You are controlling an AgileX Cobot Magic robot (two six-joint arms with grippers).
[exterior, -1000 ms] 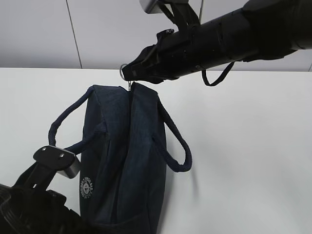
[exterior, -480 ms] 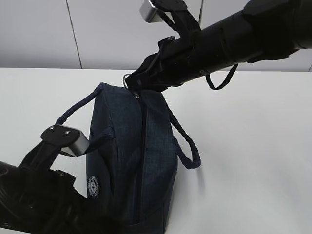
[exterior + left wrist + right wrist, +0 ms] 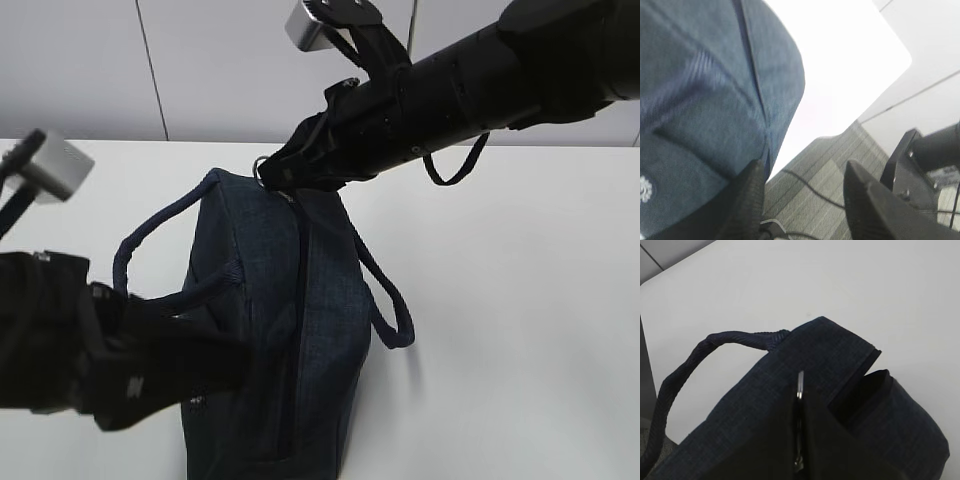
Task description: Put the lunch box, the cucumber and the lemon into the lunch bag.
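Navy fabric lunch bag (image 3: 290, 330) stands on the white table (image 3: 520, 330), handles looping to each side. The right gripper (image 3: 278, 172) is clenched on the metal ring pull (image 3: 261, 166) at the bag's top end. The left gripper (image 3: 802, 185) is spread apart beside the bag, grasping nothing. A round white logo (image 3: 644, 189) shows, too blurred to read.

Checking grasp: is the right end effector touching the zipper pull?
Touching. In the right wrist view the shut end effector pinches the pull at the bag's top.
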